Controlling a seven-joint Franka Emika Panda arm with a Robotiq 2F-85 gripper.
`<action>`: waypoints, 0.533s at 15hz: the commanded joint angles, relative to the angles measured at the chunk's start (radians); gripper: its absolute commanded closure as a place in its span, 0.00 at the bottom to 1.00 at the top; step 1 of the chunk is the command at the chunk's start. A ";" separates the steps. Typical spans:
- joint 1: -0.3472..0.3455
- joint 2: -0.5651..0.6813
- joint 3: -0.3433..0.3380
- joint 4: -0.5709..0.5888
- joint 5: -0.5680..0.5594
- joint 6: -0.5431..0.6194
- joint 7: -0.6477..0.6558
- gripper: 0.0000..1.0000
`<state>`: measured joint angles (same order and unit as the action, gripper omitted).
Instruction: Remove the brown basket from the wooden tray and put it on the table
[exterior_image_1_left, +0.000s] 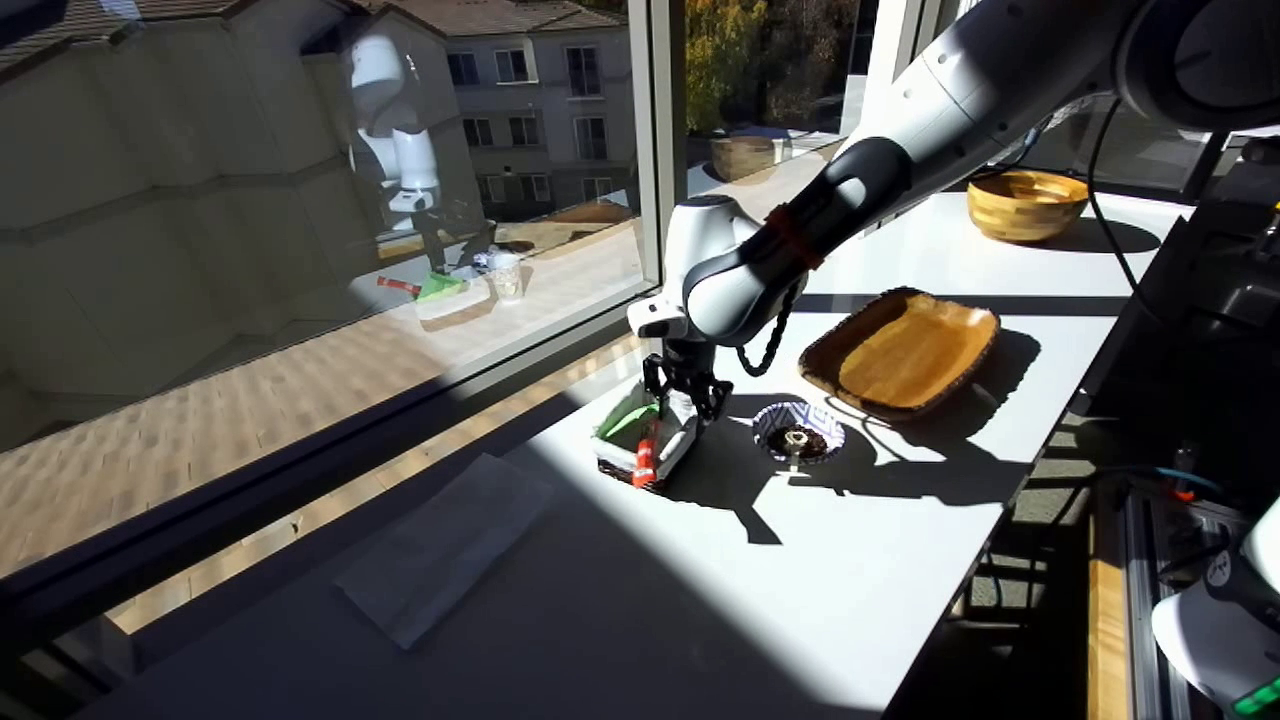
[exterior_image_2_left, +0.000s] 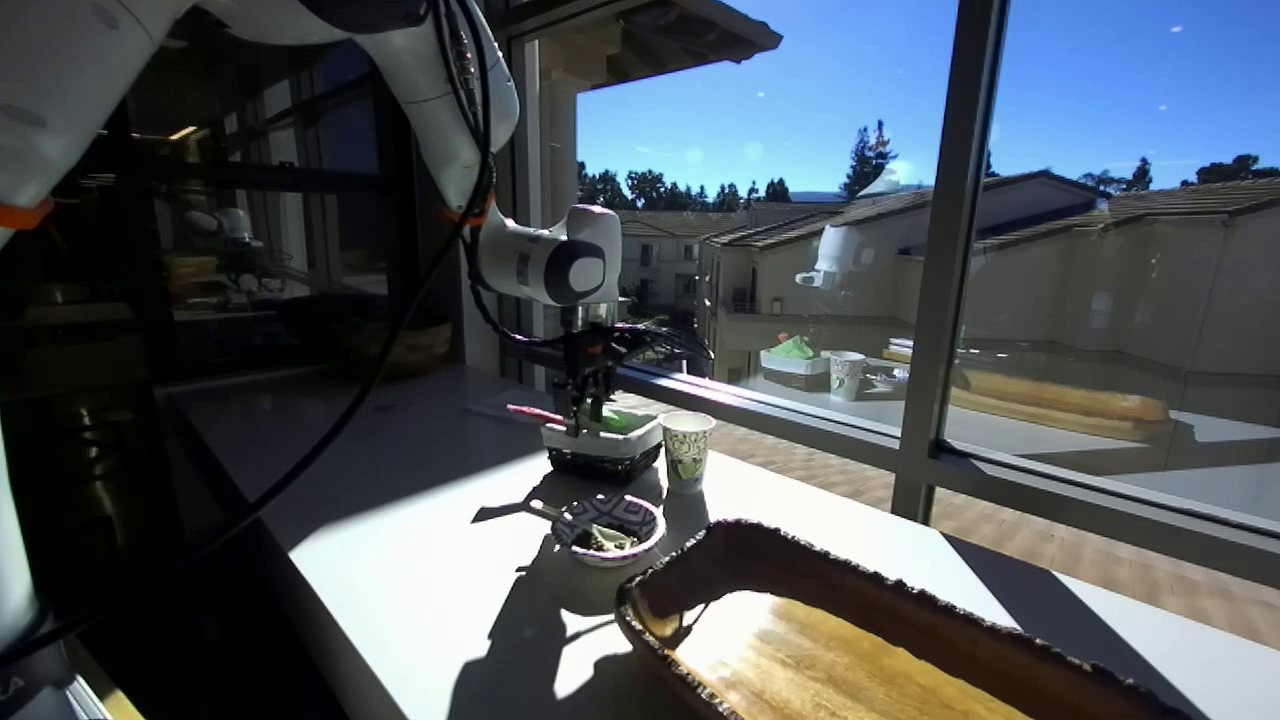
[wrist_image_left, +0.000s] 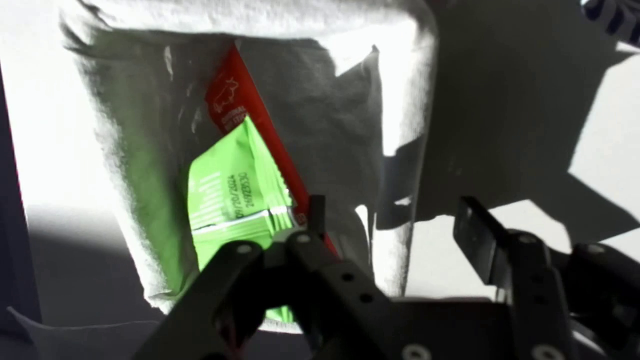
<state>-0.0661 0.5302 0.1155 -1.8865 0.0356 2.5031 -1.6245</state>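
The small basket (exterior_image_1_left: 612, 468) has a white lining and dark woven sides (exterior_image_2_left: 600, 465). It holds a green packet (wrist_image_left: 235, 200) and a red stick packet (wrist_image_left: 255, 110). It stands on the white table (exterior_image_1_left: 830, 560), apart from the wooden tray. The tray (exterior_image_1_left: 915, 350), orange-brown with a dark rough rim, also shows in an exterior view (exterior_image_2_left: 820, 640) and holds nothing. My gripper (exterior_image_1_left: 688, 405) is low at the basket. In the wrist view the jaws (wrist_image_left: 392, 215) are open, one finger over the basket's inside and one outside, with the rim (wrist_image_left: 407, 105) between them.
A patterned bowl (exterior_image_1_left: 772, 418) with a spoon stands between basket and tray. A paper cup (exterior_image_2_left: 688, 450) stands beside the basket near the window. A round tan bowl (exterior_image_1_left: 1025, 205) is at the table's far end. A white sheet (exterior_image_1_left: 450, 550) lies on the table.
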 joint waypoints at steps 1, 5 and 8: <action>0.016 -0.082 0.010 -0.016 -0.012 -0.081 0.075 0.01; 0.039 -0.170 0.006 -0.058 -0.014 -0.106 0.183 0.00; 0.067 -0.248 -0.018 -0.091 -0.027 -0.170 0.366 0.00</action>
<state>-0.0300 0.3776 0.1261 -1.9098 0.0351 2.3961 -1.4219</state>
